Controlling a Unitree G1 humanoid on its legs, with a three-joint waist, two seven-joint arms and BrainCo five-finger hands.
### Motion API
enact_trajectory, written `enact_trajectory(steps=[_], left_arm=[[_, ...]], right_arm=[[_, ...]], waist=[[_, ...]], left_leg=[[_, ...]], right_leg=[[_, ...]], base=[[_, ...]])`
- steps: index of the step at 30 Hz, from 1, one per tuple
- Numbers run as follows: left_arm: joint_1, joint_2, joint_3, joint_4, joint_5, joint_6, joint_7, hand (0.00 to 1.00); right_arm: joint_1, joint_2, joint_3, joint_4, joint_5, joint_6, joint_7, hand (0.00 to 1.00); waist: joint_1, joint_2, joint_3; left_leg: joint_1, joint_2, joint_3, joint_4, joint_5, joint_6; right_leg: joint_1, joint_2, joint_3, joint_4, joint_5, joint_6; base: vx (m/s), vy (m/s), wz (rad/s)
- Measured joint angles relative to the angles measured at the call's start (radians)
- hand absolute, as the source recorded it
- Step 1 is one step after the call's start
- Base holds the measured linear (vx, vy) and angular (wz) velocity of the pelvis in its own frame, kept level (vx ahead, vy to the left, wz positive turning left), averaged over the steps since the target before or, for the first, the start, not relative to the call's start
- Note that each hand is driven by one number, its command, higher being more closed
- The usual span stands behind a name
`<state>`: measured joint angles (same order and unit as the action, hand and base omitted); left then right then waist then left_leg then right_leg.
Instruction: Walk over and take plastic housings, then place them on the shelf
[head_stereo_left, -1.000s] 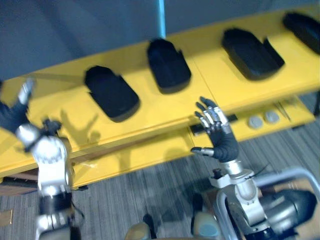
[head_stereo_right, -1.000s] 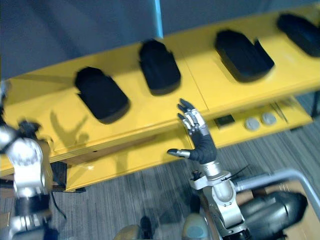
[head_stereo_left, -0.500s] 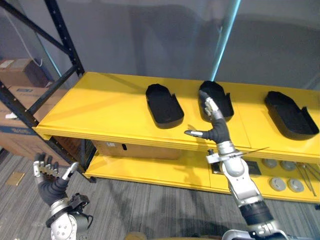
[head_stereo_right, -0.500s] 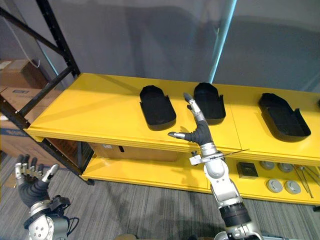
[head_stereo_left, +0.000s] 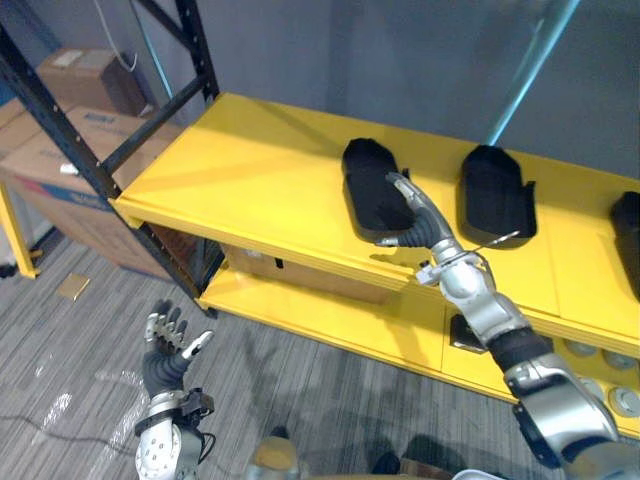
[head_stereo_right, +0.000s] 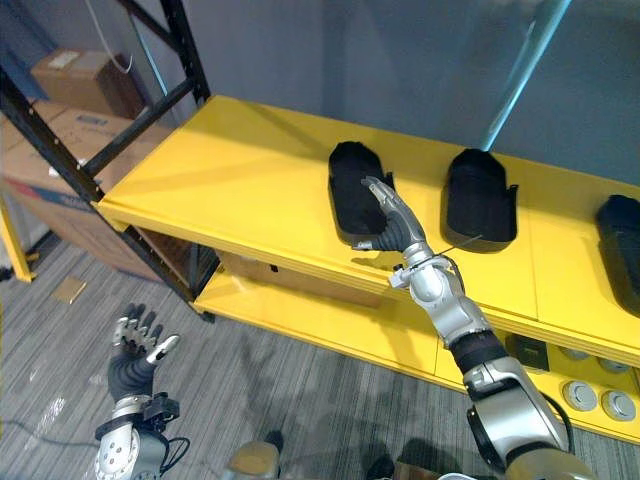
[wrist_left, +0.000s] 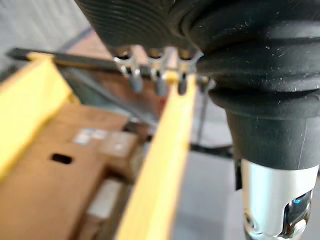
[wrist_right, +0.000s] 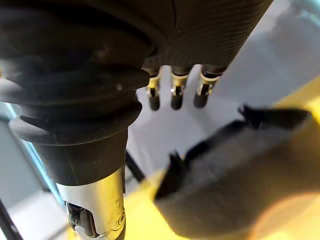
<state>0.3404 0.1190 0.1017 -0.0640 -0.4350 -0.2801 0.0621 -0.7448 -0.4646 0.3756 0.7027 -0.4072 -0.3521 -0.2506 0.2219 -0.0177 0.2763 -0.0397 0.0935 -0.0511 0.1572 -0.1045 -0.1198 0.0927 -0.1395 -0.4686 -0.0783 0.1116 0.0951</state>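
Camera swung, so the whole scene has shifted; measured against the shells, the right hand (head_stereo_left: 412, 222) has gone from the middle black housing (head_stereo_left: 495, 190) to the leftmost black open-topped plastic housing (head_stereo_left: 368, 190). Left eye view: its fingers are straight and slightly apart, lying over that shell's near rim, with the thumb out sideways below the front lip. Contact not confirmable, nothing clamped. The middle housing sits well apart on the side away from the thumb. Both rest on the flat yellow shelf board (head_stereo_left: 250, 170). The left hand (head_stereo_left: 165, 352) is low over the grey carpet floor (head_stereo_left: 80, 370), fingers spread, empty, idle. Right eye view: same read, fingertips over the shell's open cavity and the thumb not under or against its wall. Left wrist view: the left fingers (wrist_left: 159, 82) are straight and hold nothing; past the tips are the shelf edge and a brown cardboard box (wrist_left: 60, 165). Right wrist view: the right fingers (wrist_right: 173, 94) are straight and side by side, with the leftmost housing below and just past the tips and a gap showing. My call: this is pre-grasp. Drop the fingertips inside the rim wall, bring the thumb onto its outer face, and close both together. A one-sided push will likely skate a light shell across the smooth board. Pinch the wall, lift level, and stay clear of the neighbour.
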Motion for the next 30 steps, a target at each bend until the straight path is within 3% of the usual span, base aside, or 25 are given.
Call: enact_trajectory(steps=[5, 14, 15, 20, 30], left_arm=[[-0.001, 0.001, -0.042, 0.005, -0.031, 0.000, -0.005, 0.00], [-0.009, 0.032, -0.079, 0.005, -0.077, 0.000, 0.003, 0.00], [-0.010, 0.032, -0.080, 0.005, -0.077, 0.000, 0.003, 0.00], [-0.012, 0.031, -0.084, 0.004, -0.079, 0.000, 0.008, 0.00], [-0.025, 0.029, -0.133, -0.004, -0.117, 0.000, 0.025, 0.00]], right_arm=[[-0.101, -0.040, 0.044, 0.086, -0.004, -0.003, -0.001, 0.00], [-0.239, -0.075, 0.110, 0.189, -0.032, -0.027, 0.039, 0.00], [-0.249, -0.078, 0.110, 0.198, -0.032, -0.027, 0.043, 1.00], [-0.304, -0.097, 0.111, 0.268, -0.028, -0.038, 0.081, 1.00], [-0.391, -0.097, 0.138, 0.320, -0.041, -0.070, 0.018, 1.00]], waist=[[0.022, 0.005, 0.060], [0.031, 0.015, 0.126], [0.032, 0.016, 0.133], [0.040, 0.028, 0.164], [0.049, 0.048, 0.176]], left_leg=[[-0.031, 0.000, 0.000, 0.027, 0.000, 0.000], [-0.036, 0.009, 0.005, 0.034, 0.000, 0.001], [-0.036, 0.010, 0.005, 0.037, 0.000, 0.001], [-0.055, 0.013, 0.005, 0.050, -0.001, 0.001], [-0.073, 0.016, 0.005, 0.054, 0.002, 0.000]], right_leg=[[-0.024, -0.005, 0.000, 0.016, 0.000, 0.000], [-0.042, -0.008, 0.006, 0.045, -0.007, -0.009], [-0.043, -0.009, 0.006, 0.049, -0.008, -0.010], [-0.061, -0.010, 0.006, 0.067, -0.010, -0.013], [-0.081, -0.009, 0.004, 0.070, -0.011, -0.015]], base=[[0.00, 0.015, 0.03], [-0.03, 0.019, -0.02], [-0.09, 0.028, -0.01], [-0.06, 0.023, -0.01], [-0.01, 0.003, 0.00]])
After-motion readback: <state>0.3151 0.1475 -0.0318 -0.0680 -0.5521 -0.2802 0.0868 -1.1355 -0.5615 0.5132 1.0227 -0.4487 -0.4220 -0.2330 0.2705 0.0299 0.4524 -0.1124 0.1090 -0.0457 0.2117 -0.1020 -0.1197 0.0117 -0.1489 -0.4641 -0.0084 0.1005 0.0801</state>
